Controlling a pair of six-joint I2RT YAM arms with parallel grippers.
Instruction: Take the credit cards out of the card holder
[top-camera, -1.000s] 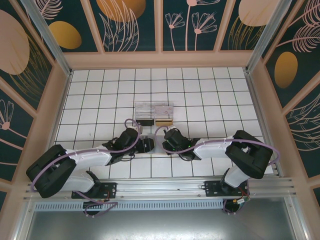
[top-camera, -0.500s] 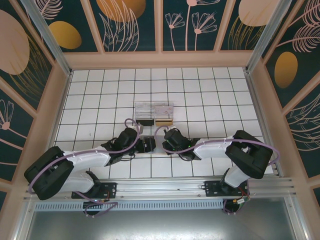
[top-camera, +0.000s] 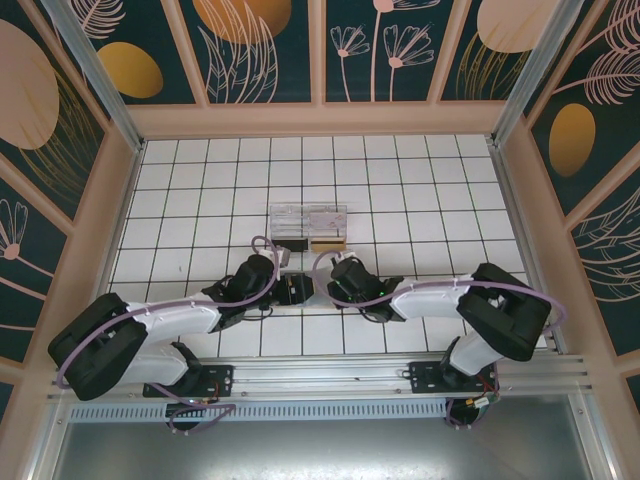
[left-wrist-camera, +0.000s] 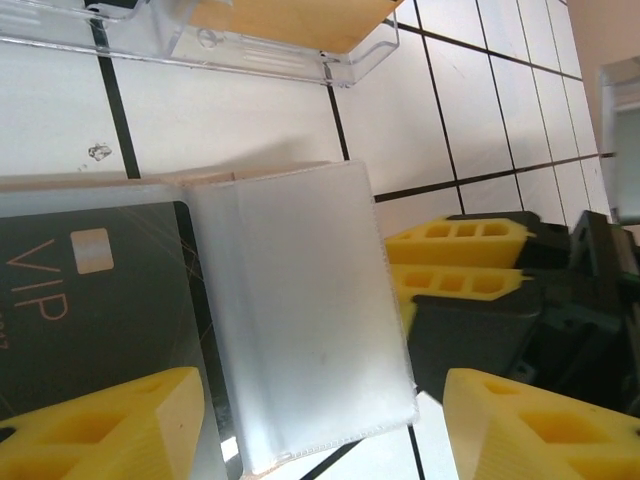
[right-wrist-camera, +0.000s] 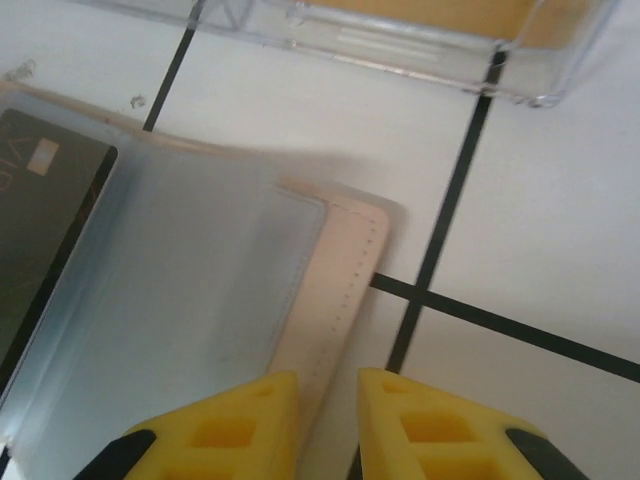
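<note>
The card holder (right-wrist-camera: 345, 280) lies open on the tiled floor, its tan edge to the right of a frosted clear sleeve (left-wrist-camera: 300, 310). A dark card marked VIP (left-wrist-camera: 90, 300) sits under the sleeve beside it. Pale cards with pink marks are hidden. My left gripper (left-wrist-camera: 320, 400) hangs open over the frosted sleeve, one yellow finger at each side. My right gripper (right-wrist-camera: 330, 385) is nearly shut at the holder's tan edge, a narrow gap between its fingers (left-wrist-camera: 455, 240). From above, both grippers (top-camera: 290, 290) (top-camera: 325, 285) meet over the holder.
A clear plastic compartment box (top-camera: 308, 225) stands just beyond the holder, with a black block (top-camera: 290, 243) and a tan one (top-camera: 328, 240) in it. Open white tiles lie on all sides, and wooden walls ring the floor.
The right gripper has barely moved. The left arm has barely shifted.
</note>
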